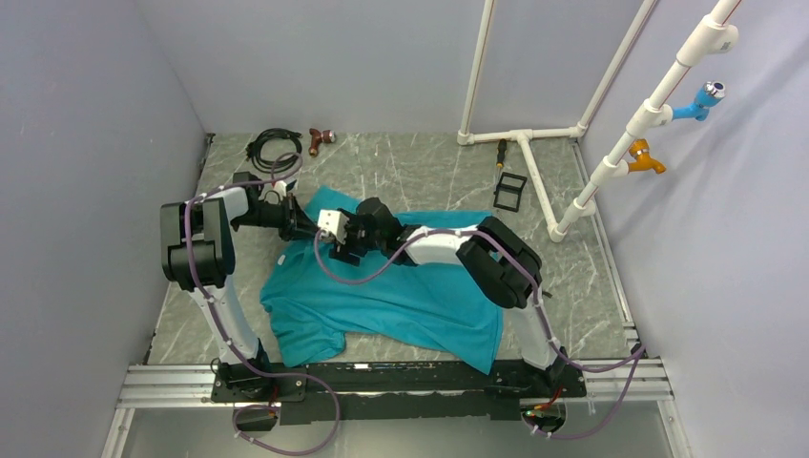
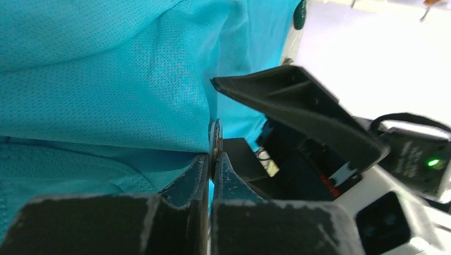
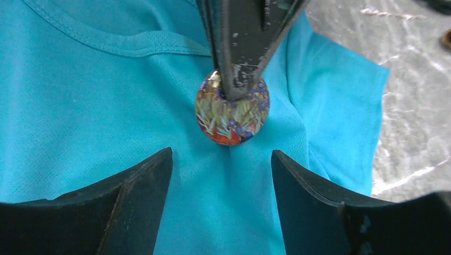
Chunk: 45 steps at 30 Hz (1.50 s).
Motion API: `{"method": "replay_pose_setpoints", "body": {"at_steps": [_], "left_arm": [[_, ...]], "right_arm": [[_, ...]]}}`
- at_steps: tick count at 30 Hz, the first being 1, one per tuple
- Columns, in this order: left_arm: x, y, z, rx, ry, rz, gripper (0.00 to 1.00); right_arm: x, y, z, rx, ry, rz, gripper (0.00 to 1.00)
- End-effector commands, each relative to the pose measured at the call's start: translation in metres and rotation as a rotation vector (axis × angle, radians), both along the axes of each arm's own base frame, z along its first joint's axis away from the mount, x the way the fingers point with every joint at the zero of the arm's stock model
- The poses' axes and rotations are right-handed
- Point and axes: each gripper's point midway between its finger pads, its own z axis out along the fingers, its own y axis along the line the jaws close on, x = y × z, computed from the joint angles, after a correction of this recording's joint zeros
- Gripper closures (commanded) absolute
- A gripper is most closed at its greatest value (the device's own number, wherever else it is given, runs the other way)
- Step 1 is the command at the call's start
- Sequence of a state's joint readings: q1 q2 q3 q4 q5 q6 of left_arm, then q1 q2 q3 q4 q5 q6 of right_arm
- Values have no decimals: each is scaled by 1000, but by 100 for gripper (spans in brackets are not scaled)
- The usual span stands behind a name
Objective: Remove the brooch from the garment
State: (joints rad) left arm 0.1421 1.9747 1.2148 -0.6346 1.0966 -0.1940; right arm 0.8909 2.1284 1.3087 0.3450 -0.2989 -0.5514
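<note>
Left robot arm (image 1: 196, 243) and right robot arm (image 1: 496, 262) of white links and bulky black joint housings, trailing looping purple cables (image 1: 358, 281), ending in scuffed wedge-shaped black fingers (image 3: 133, 207).

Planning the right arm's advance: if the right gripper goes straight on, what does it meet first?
Probably the brooch, pinched by the left gripper, with the shirt behind; depth is unclear.

Bright, even light — left wrist background blown out.
</note>
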Motion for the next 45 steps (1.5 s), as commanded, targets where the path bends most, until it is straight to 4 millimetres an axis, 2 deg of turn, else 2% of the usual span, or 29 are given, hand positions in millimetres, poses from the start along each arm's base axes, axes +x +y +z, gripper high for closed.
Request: {"method": "replay_pose_setpoints", "body": {"at_steps": [1, 8, 10, 15, 20, 24, 34, 40, 45], "left_arm": [[6, 6, 7, 75, -191, -79, 100], [8, 12, 18, 199, -543, -167, 100], [7, 13, 20, 221, -617, -189, 99], [1, 10, 24, 262, -795, -275, 100], [-3, 9, 29, 275, -902, -324, 100], [-9, 2, 34, 258, -995, -383, 100], [-26, -11, 41, 210, -1123, -497, 100], [-26, -13, 41, 195, -1123, -505, 100], [-23, -15, 44, 185, -1122, -502, 100]], "right_arm": [[7, -5, 54, 90, 208, -22, 29], [10, -20, 73, 202, 661, 38, 29], [4, -19, 72, 201, 712, 69, 29], [-11, -9, 83, 257, 804, 143, 33], [-16, -3, 81, 253, 803, 181, 42], [-14, 0, 76, 247, 777, 191, 46], [-7, 3, 60, 238, 701, 207, 50], [-12, 4, 70, 266, 677, 247, 63], [-21, 8, 68, 251, 670, 286, 72]]}}
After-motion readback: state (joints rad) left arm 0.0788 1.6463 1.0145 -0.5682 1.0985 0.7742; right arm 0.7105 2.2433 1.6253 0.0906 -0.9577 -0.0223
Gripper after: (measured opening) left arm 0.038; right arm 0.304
